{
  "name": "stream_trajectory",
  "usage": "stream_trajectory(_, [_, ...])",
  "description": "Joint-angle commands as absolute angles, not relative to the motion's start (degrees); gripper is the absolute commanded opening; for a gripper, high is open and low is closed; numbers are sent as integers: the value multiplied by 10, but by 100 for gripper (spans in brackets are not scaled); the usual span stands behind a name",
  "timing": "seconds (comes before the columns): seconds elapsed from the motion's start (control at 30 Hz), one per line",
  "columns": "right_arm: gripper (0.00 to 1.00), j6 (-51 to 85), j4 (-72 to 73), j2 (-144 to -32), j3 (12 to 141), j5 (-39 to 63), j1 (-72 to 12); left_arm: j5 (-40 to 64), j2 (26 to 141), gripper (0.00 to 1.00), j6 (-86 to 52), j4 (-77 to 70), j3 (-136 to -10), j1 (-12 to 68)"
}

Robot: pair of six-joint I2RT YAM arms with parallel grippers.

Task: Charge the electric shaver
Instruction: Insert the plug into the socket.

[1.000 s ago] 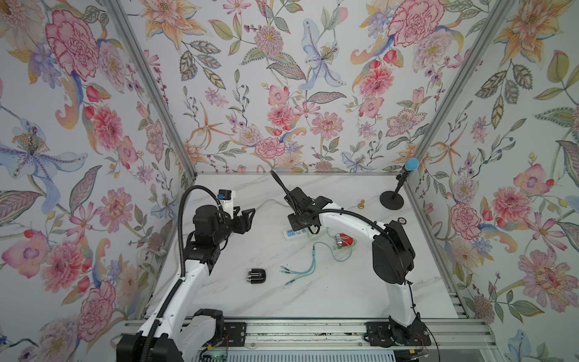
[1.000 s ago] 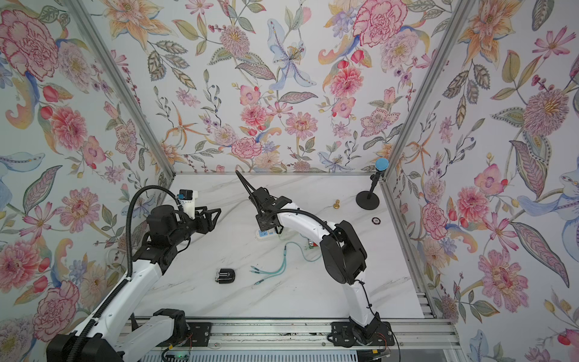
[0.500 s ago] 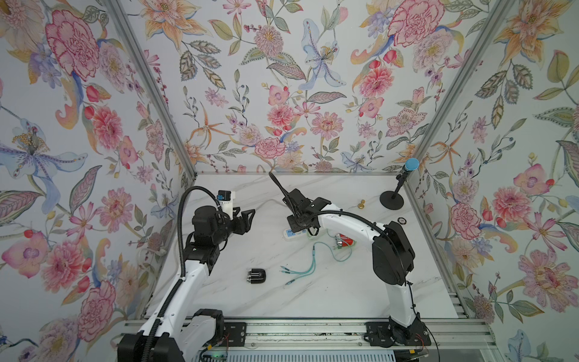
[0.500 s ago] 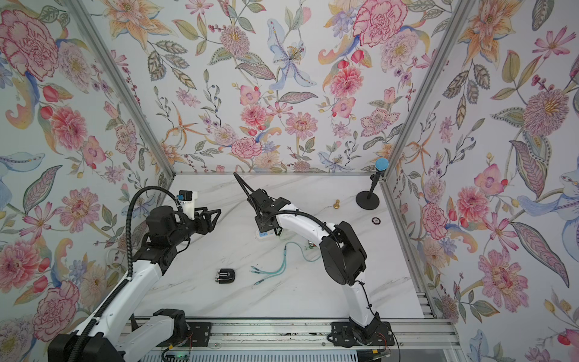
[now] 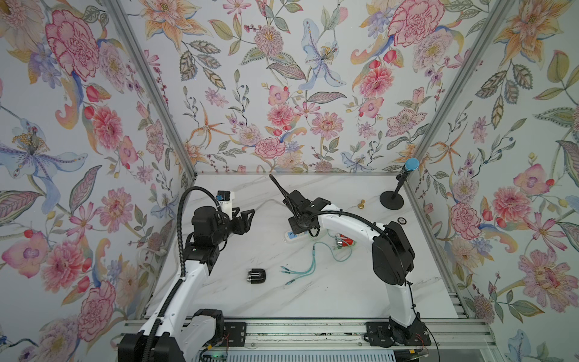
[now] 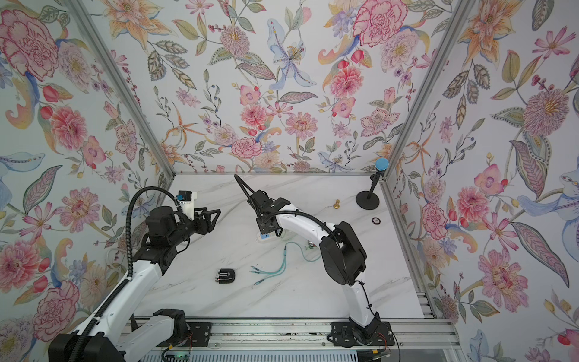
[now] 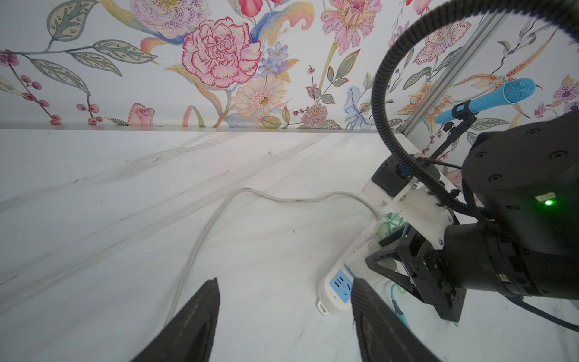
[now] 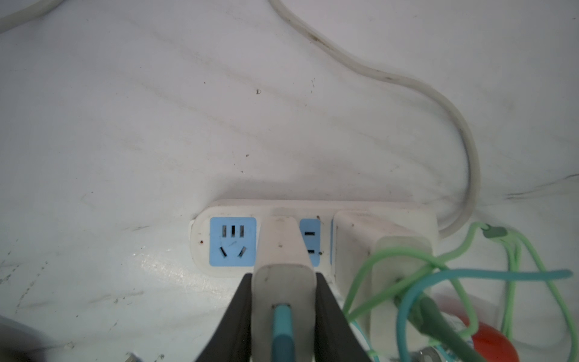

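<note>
Shaver (image 5: 256,276), small and black, lies alone on the marble table (image 5: 313,301), in the near part between the two arms. The left gripper (image 5: 249,218) hangs above the table with its fingers apart and holds nothing. The right gripper (image 8: 283,275) is down at the power strip (image 8: 313,207), clamped on a white adapter (image 8: 282,247) that stands on the middle socket. A teal cable (image 5: 310,266) comes out of the adapter. Its free plugs lie near the shaver, not touching it.
</note>
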State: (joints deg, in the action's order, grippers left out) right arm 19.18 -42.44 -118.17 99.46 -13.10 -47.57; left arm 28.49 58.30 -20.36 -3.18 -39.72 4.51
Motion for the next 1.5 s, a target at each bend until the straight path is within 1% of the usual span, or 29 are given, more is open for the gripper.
stream_trajectory(0.0, [1,204,-477,-1185,988,-134,-477,301,586,69,-206,-45,-389,37])
stream_trajectory(0.57, [1,202,-484,-1244,997,-144,-473,304,586,69,-205,-43,-388,27])
stream_trajectory(0.77, [1,210,-445,-1228,945,-137,-469,308,589,69,-207,-45,-388,24])
stream_trajectory(0.9, [1,208,-444,-1234,947,-139,-468,307,591,69,-207,-44,-391,24])
stream_trajectory(1.07, [15,201,-443,-1233,965,-136,-464,302,587,69,-208,-39,-397,24])
stream_trajectory(1.17, [30,188,-445,-1222,983,-134,-462,302,585,69,-207,-33,-403,24])
stream_trajectory(1.23, [43,177,-447,-1211,995,-127,-462,302,581,69,-208,-28,-406,23])
stream_trajectory(1.27, [47,171,-448,-1206,999,-125,-462,301,578,69,-209,-25,-408,24])
stream_trajectory(1.4, [58,149,-467,-1186,1019,-106,-461,296,563,69,-207,-13,-410,24])
stream_trajectory(1.47, [59,141,-475,-1179,1026,-92,-461,296,559,70,-208,-10,-412,24])
